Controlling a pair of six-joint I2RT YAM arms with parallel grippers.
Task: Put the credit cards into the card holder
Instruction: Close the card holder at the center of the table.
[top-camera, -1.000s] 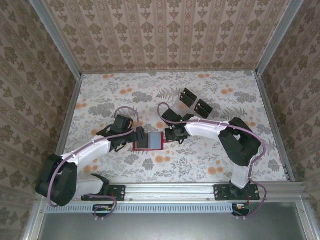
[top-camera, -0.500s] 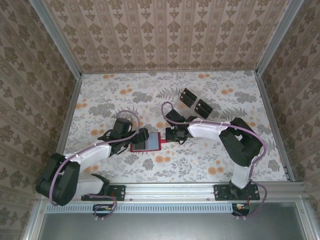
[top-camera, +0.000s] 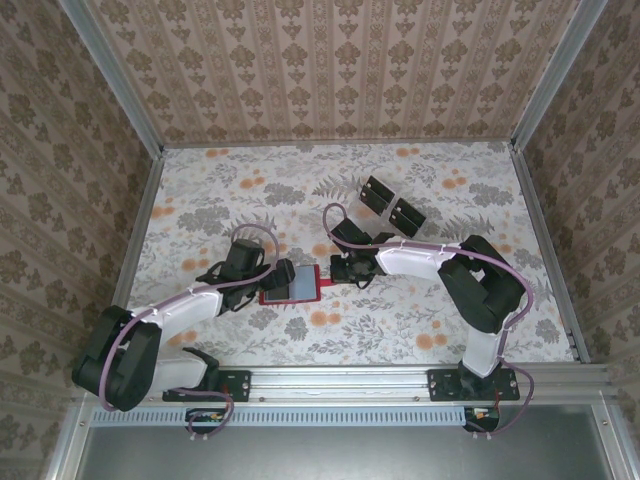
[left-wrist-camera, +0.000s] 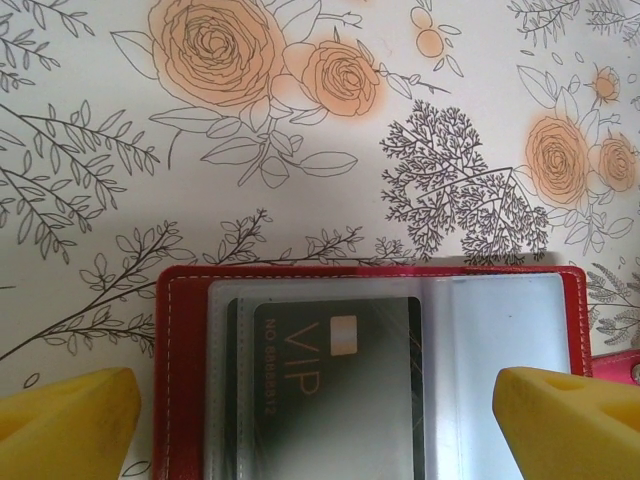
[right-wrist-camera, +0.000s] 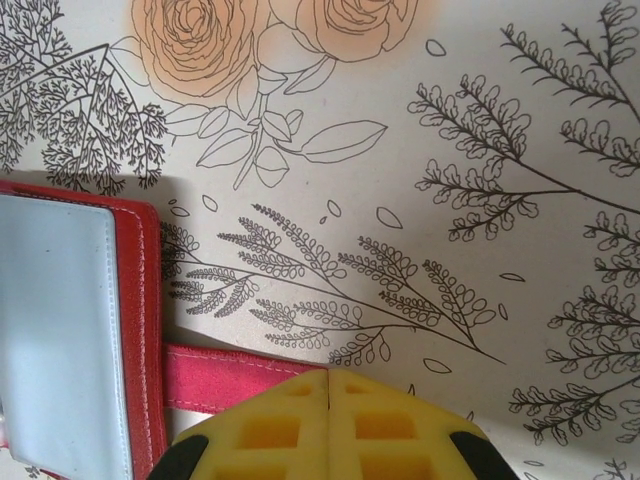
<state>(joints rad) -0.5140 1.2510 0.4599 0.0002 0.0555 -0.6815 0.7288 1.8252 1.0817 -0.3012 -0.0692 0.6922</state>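
The red card holder (top-camera: 300, 285) lies open on the floral table between my two grippers. Its clear sleeves face up in the left wrist view, and a black credit card (left-wrist-camera: 330, 390) marked VIP sits in the left sleeve. My left gripper (left-wrist-camera: 320, 430) hovers open over the holder (left-wrist-camera: 185, 380), one yellow fingertip near each side edge. My right gripper (right-wrist-camera: 328, 395) is shut, its tips over the end of the holder's red strap (right-wrist-camera: 230, 375). Two more dark credit cards (top-camera: 378, 192) (top-camera: 406, 213) lie loose farther back on the right.
The table is walled on three sides by patterned panels with metal posts (top-camera: 150, 170). Both arm bases stand on the rail (top-camera: 340, 382) at the near edge. Bare floral tabletop (top-camera: 440, 310) spreads right of the holder and behind it.
The card holder has shifted slightly left and my left gripper slightly right, and the holder now lies a little tilted. The right gripper stays shut at the strap, hardly moved.
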